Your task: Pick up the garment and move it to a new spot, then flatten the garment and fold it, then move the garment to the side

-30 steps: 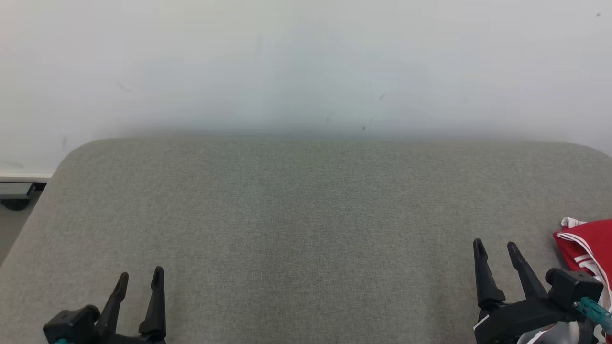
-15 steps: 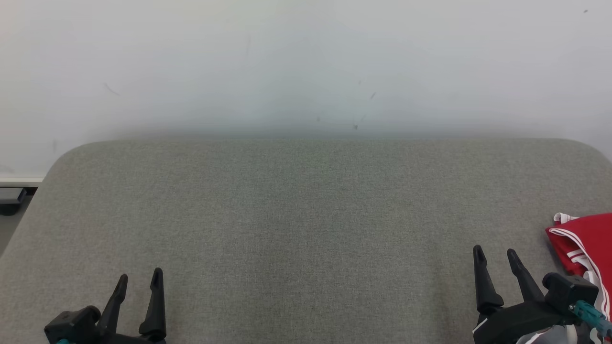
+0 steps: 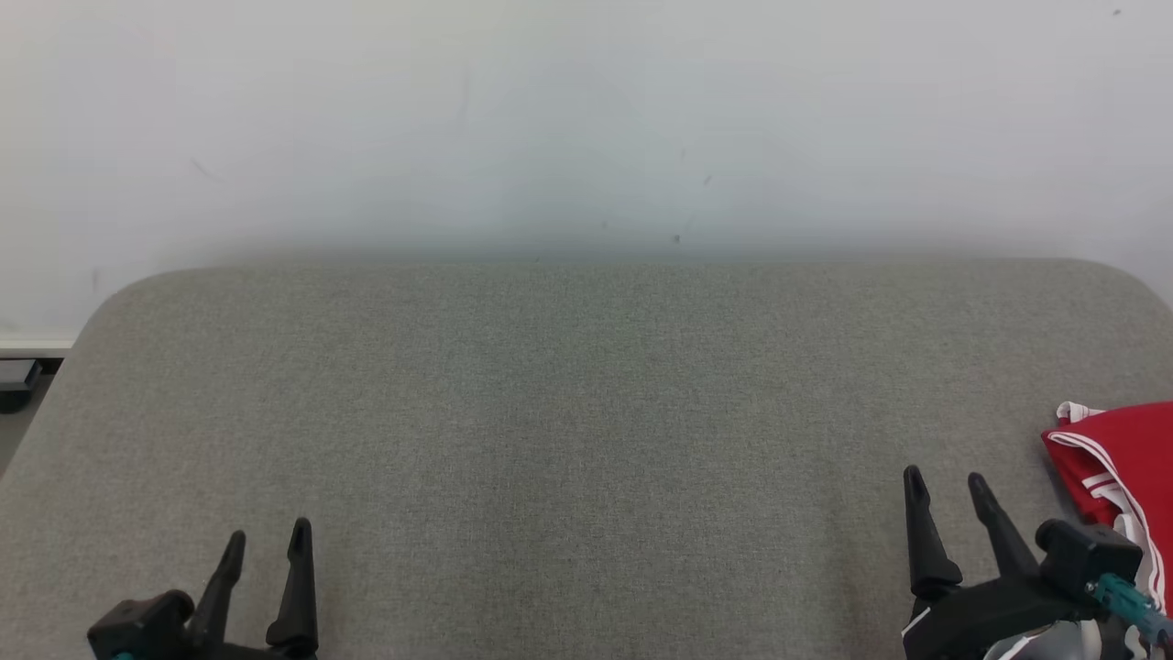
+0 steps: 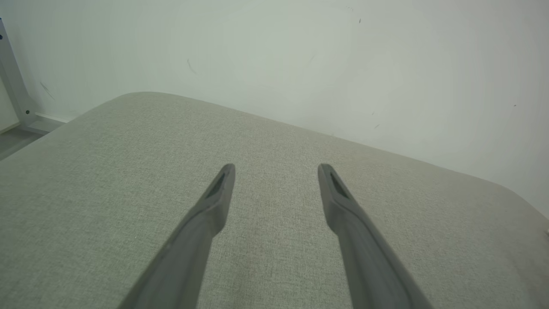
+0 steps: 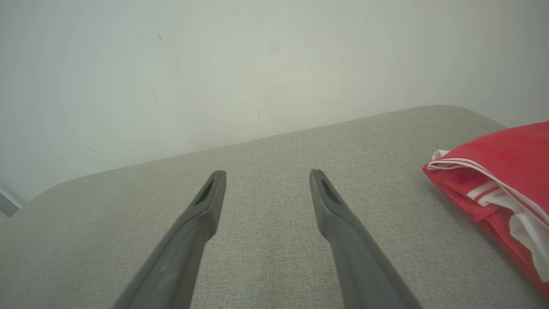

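Observation:
A red garment with white stripes and white trim lies folded at the right edge of the grey padded surface; in the right wrist view the garment sits to the right of the fingers. My right gripper hovers low at the bottom right, open and empty, just left of the garment and apart from it. At the bottom left my left gripper is open too, nothing between its fingers, far from the garment.
A white wall rises right behind the padded surface. The surface's rounded left corner drops off to the floor, where a grey fixture shows. A metal frame leg stands at the far left.
The head camera has shifted: the whole scene slid a little left and up, showing more of the garment. Both grippers keep their places and stay open.

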Controlling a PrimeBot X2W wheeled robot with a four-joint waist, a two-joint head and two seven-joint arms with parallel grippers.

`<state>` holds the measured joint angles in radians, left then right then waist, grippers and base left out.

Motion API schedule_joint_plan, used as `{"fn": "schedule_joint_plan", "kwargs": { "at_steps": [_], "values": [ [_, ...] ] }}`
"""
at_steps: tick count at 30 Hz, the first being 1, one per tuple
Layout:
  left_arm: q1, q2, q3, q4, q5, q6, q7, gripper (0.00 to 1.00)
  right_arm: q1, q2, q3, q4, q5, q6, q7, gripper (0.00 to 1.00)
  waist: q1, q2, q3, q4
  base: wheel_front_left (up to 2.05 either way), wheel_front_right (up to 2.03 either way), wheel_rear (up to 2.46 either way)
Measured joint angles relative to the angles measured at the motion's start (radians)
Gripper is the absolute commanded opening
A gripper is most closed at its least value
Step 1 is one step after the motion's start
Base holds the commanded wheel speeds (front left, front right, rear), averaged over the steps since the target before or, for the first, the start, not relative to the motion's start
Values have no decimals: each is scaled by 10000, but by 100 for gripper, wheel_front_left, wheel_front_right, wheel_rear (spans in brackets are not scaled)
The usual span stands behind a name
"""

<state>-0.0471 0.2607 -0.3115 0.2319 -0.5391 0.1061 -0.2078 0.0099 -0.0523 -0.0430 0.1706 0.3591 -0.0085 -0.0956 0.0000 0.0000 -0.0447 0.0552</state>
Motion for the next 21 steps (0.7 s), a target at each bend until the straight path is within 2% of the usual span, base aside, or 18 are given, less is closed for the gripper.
{"fn": "schedule_joint_plan", "kwargs": {
  "at_steps": [10,21],
  "values": [
    [469,-412,25,594,-148,-38,109,0,574,132,42,669,184,2,79,0,0,0,14,-12,0,0,0],
    [432,-614,489,610,-1329,-288,529,0,407,132,-109,826,1624,148,343,0,0,0,71,-84,0,0,0]
  ]
}}
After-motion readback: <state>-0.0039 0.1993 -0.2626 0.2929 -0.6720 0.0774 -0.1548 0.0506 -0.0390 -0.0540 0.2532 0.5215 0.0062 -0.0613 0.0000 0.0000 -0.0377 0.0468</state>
